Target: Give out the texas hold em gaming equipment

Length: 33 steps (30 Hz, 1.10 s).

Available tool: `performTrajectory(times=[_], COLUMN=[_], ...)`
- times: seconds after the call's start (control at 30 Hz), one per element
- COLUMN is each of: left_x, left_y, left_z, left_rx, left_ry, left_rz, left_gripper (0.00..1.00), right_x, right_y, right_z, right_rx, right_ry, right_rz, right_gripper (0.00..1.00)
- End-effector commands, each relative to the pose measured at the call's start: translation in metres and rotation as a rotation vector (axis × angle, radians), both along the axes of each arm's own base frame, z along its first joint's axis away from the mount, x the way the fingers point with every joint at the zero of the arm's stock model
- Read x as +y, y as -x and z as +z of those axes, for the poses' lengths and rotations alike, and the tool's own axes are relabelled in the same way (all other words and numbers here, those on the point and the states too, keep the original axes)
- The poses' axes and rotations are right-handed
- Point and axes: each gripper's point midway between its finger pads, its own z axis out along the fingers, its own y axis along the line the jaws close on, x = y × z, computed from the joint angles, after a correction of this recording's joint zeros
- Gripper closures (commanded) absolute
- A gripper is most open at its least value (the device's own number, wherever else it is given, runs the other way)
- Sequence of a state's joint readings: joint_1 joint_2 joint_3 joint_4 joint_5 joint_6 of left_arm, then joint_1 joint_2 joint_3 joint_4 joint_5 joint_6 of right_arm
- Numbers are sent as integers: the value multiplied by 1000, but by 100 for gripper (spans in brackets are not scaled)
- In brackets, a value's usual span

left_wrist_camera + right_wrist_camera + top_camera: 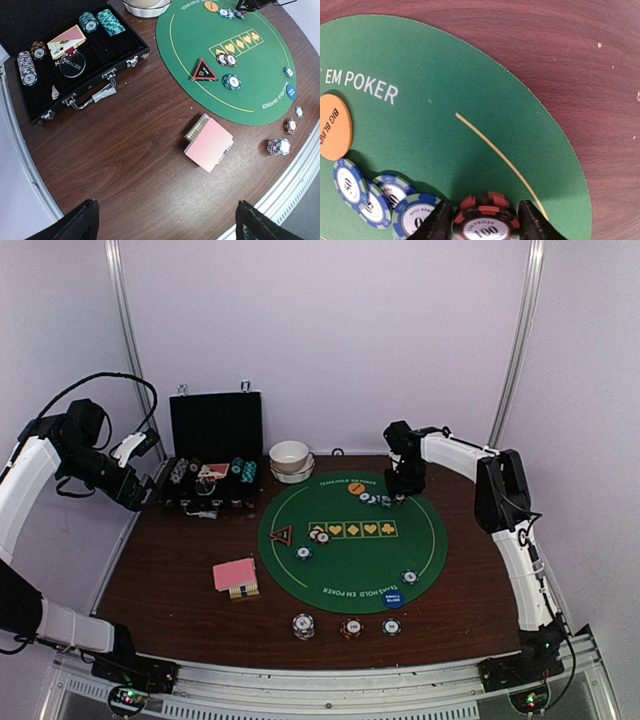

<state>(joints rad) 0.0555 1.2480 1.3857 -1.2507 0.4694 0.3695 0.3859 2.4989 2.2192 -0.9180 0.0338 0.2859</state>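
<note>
A short stack of red-and-black chips [485, 206] stands on the green poker mat [445, 75] between the fingers of my right gripper [484, 226]. The jaws flank it with a thin gap, slightly open. Several blue chips [380, 200] and the orange disc [332, 127] lie just left of it. The red triangle [281, 536], blue disc [393, 599] and more chips [319, 536] lie on the mat. The pink-backed deck [209, 144] rests on the wood. My left gripper [167, 225] hovers wide open, high over the table's left side, holding nothing.
An open black case [75, 65] with chips, cards and a dealer button sits at the back left. Stacked white bowls [291, 460] stand behind the mat. Three chip piles [351, 628] line the near edge of the table.
</note>
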Motion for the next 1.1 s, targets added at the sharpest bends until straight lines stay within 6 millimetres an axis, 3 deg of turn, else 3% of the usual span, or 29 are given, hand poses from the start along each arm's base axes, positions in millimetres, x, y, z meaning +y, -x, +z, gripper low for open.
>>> performTrajectory(times=[0.0,0.13,0.23,0.4,0.57,0.67,0.73,0.93,1.07], left_x=[0,-1,-1,0,0,0,0,1,1], left_y=[0,0,0,1,1,1,2,3,3], left_z=[9,11,11,11,14,15,13,9,10], left_rx=[-34,-41,-42,-43,-53,-52,-46,-38,-44], left_ry=[7,8,9,5,3,7,6,-4,-5], left_rz=[-8,-9,-7,-4,-3,-5,-5,-8,-12], left_gripper=[2,2,2,2,2,2,2,2,2], right_x=[8,6,5,0,11,33,57,119,142], right_y=[-3,-4,-6,-3,22,56,91,218,296], right_z=[11,21,38,83,121,128,128,95,71], right_rx=[-15,-26,-54,-124,-170,-173,-164,-67,29], right_ry=[-37,-28,-21,-23,-48,-46,-56,-11,2], right_rz=[12,11,16,15,44,112,181,456,606], right_gripper=[48,37,35,37,39,37,35,27,22])
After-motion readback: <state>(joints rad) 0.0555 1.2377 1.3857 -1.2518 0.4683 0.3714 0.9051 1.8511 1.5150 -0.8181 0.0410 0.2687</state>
